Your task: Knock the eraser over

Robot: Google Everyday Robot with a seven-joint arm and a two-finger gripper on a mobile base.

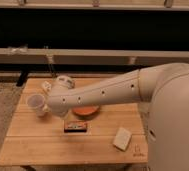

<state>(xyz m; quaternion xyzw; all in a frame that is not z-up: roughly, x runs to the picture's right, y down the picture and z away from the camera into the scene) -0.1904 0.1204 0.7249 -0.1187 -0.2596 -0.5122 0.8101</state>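
The eraser, a small black block with an orange-red marking, lies flat on the wooden table, in front of the orange bowl. My white arm reaches from the right across the table to the left. My gripper is at the arm's end, up and to the left of the eraser, right beside a clear plastic cup. It is apart from the eraser. The arm hides the back half of the bowl.
A pale beige block lies at the table's front right. A white round object and a small pale item sit at the back left. A dark bench and wall run behind the table.
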